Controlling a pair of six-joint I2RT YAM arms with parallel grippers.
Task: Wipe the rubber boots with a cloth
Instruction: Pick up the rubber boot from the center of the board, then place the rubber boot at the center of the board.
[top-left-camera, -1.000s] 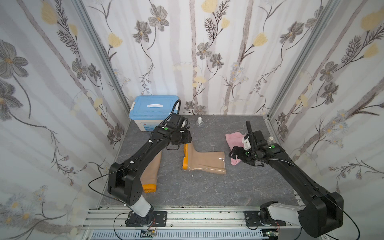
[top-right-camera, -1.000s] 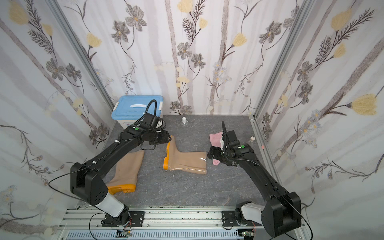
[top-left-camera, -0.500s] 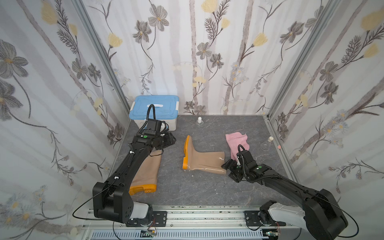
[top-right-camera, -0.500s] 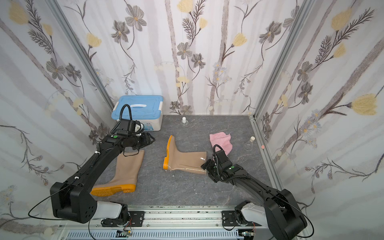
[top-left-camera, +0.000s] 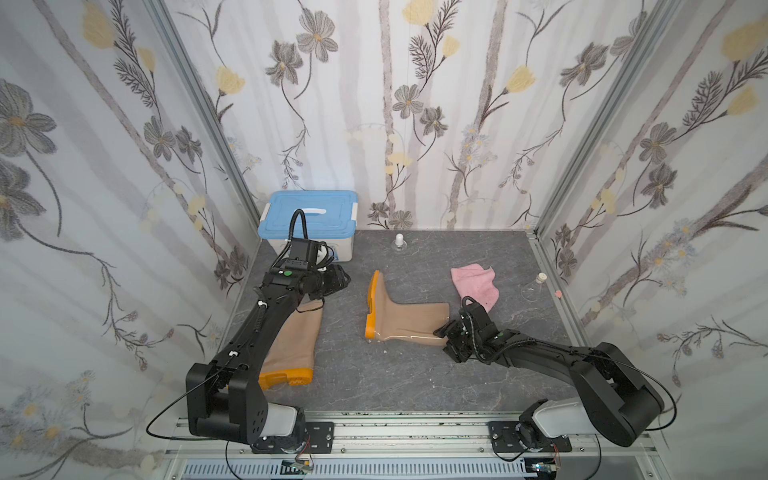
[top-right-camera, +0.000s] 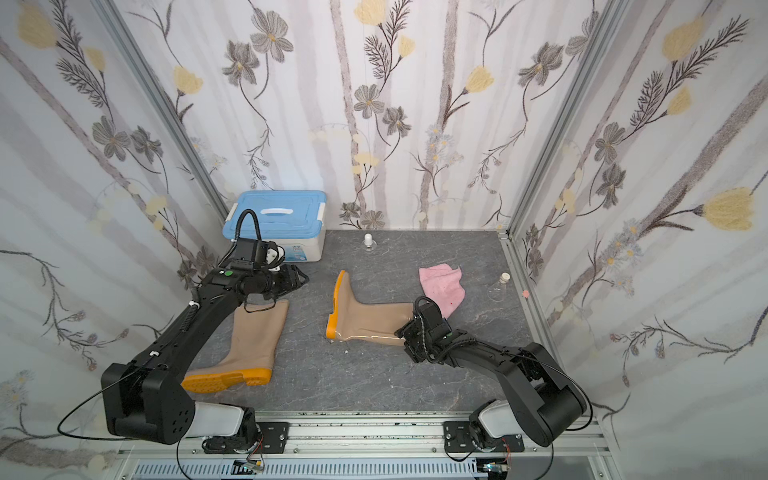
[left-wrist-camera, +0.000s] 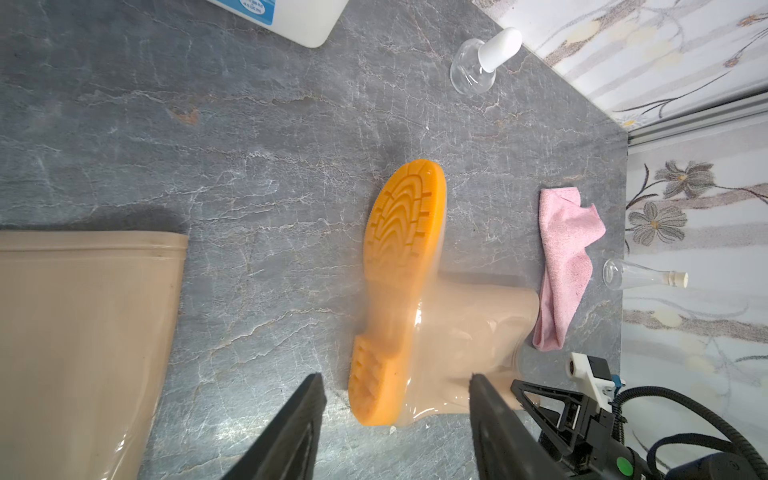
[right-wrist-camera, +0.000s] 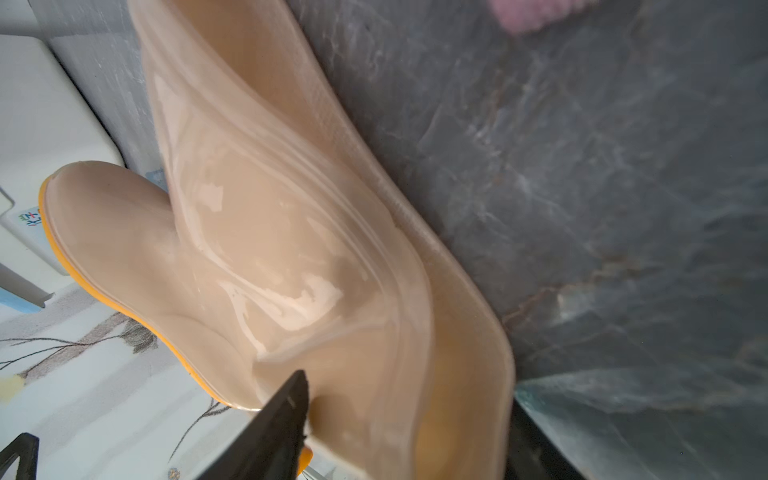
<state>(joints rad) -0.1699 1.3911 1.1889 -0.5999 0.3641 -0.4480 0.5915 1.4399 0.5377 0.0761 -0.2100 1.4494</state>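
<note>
At the middle of the desk (top-left-camera: 415, 382), the first boot (top-left-camera: 409, 322) lies on its side, with its orange sole toward my left arm and its shaft mouth toward my right arm. My right end effector (top-left-camera: 446, 332) is at that shaft mouth. In the right wrist view, one finger (right-wrist-camera: 282, 424) sits against the glossy outer wall and the opposite finger runs along the far edge of the rim. The shaft mouth is therefore between the jaws, but I cannot tell whether they clamp it. The second boot (top-left-camera: 297, 340) lies flat at the front left, partly under my left arm, sole toward the front rail. My left end effector (top-left-camera: 340, 280) hangs just beyond its shaft mouth, released, with nothing between the jaws. The cloth (top-left-camera: 476, 282) lies crumpled on the desk toward the back right, near the first boot's shaft mouth, held by neither end effector. A blue-lidded box (top-left-camera: 309, 216) stands in the back left corner. One clear flask (top-left-camera: 399, 243) stands by the back wall, and another flask (top-left-camera: 534, 286) lies at the right edge.
</note>
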